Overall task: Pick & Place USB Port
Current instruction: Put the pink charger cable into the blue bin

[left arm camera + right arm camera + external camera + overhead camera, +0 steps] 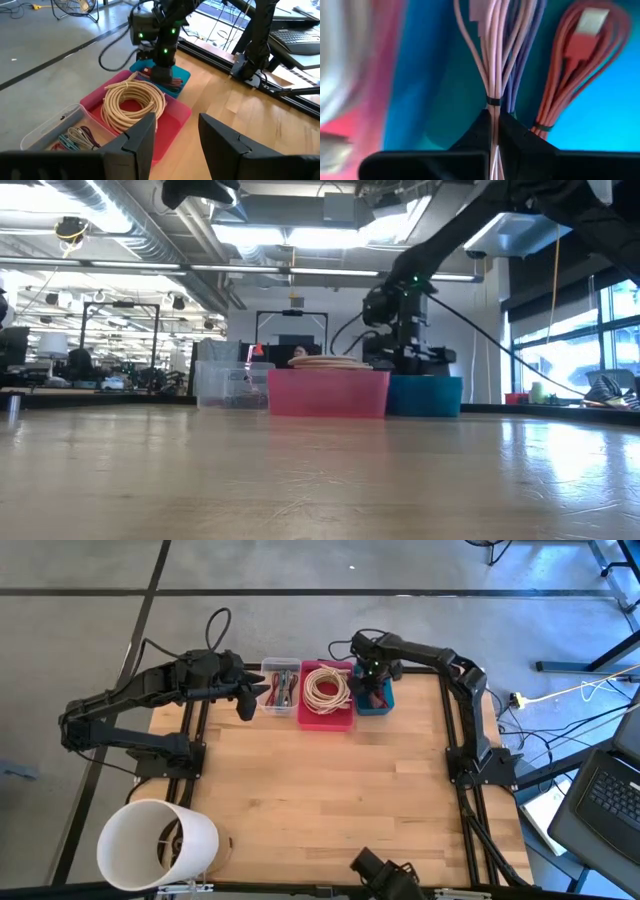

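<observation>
Left gripper (247, 700) hangs spread and empty just beside the clear bin (281, 686), waiting. Past the pink bin (326, 715) with its cream cable coil (326, 687), the right gripper (493, 131) is down in the blue bin (386, 700), pressed shut on a bundled pinkish USB cable (495, 60). Grasp looks made; only letting go remains

glossy wood table (330, 800); smooth plastic pink bin (172, 117); clear plastic box (47, 127).
</observation>
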You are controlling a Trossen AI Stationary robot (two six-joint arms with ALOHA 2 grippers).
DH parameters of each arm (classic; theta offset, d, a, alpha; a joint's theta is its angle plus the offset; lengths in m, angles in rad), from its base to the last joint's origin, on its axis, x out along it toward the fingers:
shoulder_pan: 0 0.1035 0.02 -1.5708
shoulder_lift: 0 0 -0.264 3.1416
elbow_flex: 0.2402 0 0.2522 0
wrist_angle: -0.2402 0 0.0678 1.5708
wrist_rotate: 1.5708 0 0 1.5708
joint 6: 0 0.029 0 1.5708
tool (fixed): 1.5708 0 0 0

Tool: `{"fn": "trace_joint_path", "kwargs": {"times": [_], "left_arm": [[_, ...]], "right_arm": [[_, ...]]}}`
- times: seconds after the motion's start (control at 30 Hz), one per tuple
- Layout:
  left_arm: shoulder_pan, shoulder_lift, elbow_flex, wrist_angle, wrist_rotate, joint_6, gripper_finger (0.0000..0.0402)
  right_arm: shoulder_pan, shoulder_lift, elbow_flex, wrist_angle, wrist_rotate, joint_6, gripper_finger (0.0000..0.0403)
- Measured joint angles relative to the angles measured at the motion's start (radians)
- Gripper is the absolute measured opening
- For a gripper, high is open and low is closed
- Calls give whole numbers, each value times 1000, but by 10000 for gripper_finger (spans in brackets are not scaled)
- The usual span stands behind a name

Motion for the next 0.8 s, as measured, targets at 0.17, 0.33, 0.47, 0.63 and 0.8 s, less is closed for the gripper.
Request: {"fn": "trace_joint_path", "kwargs": {"times": [0.17,0.33,0.47,0.63,0.8], "left_arm": [[0,0,0,-1,0,2,143],[0,0,0,-1,0,10,143],[0,0,0,-2,0,3,143],[0,0,0,-2,0,3,143],[0,0,0,-2,0,3,143]], "right_arm": [[-1,-6,-80,86,-4,30,11],[24,-54,-88,175,100,47,30],[28,-137,-87,172,158,83,35],[28,-228,-85,169,190,80,38],[28,-242,-86,116,189,80,40]]}}
